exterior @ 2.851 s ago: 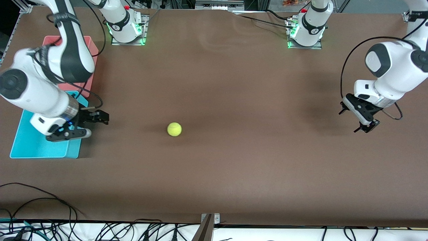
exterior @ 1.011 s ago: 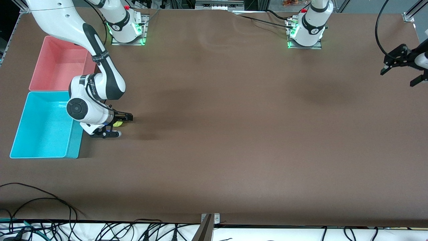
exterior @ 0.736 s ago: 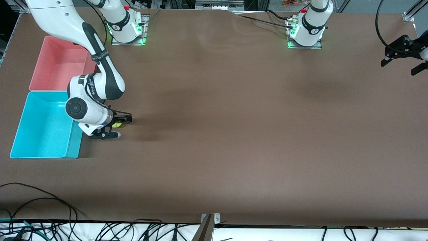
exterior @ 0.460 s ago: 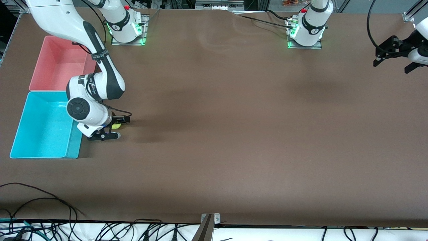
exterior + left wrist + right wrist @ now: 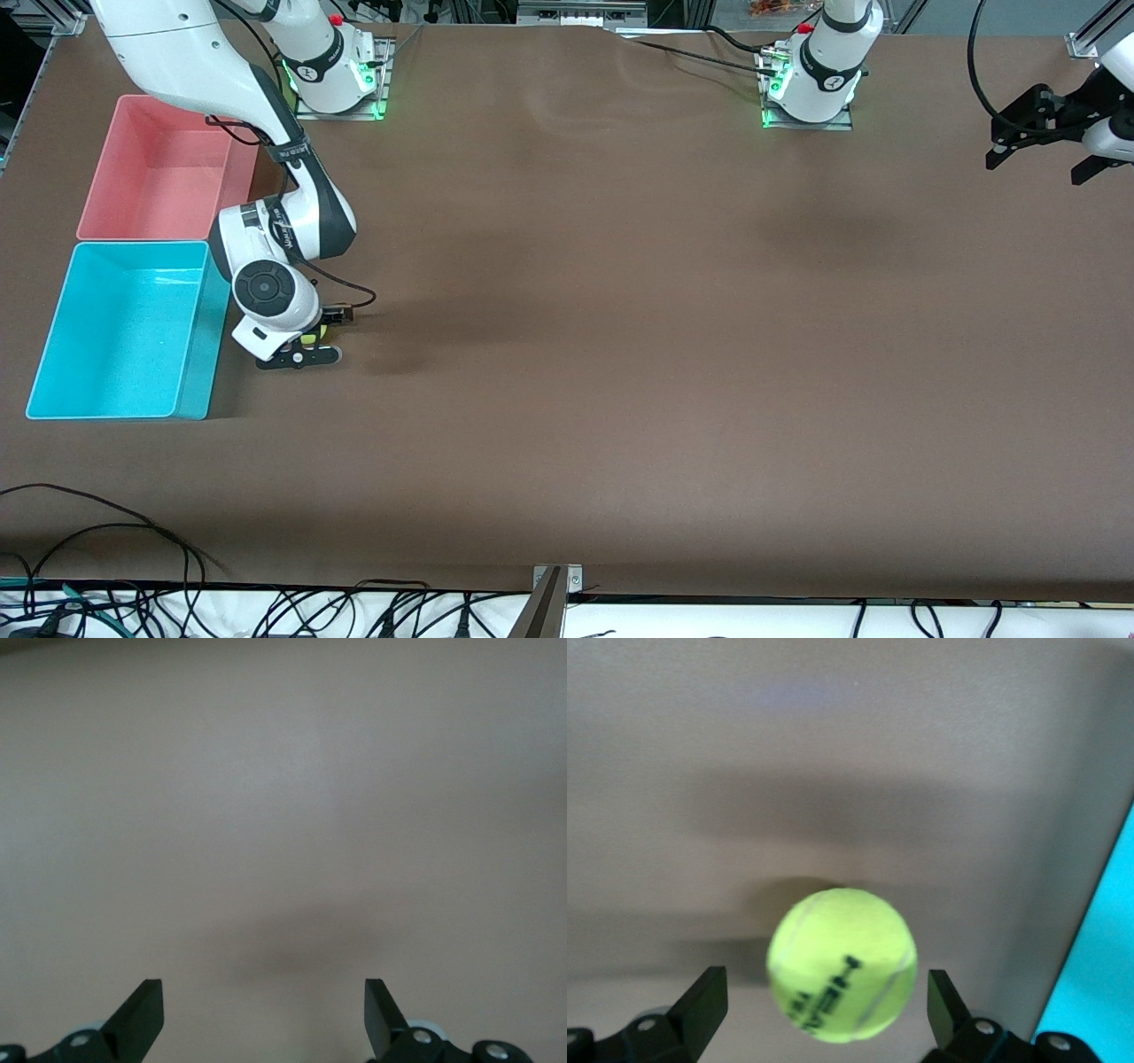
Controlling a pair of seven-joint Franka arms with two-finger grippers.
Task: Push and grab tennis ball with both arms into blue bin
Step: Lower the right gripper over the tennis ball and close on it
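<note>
- Your right gripper [image 5: 824,1014] sits low beside the cyan-blue plastic bin [image 5: 118,330], fingers spread, straddling the fuzzy yellow-green tennis ball [image 5: 841,964] without seeming to touch it.
- Centre, then close gently.
- Left gripper [image 5: 264,1014] waits, fingers apart, holding nothing.

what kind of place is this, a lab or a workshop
Most likely a robotics lab. Two arms stand on green-lit bases bolted to a brown table, bundled cables run along the table's edge, and a blue bin sits beside a pink bin.
</note>
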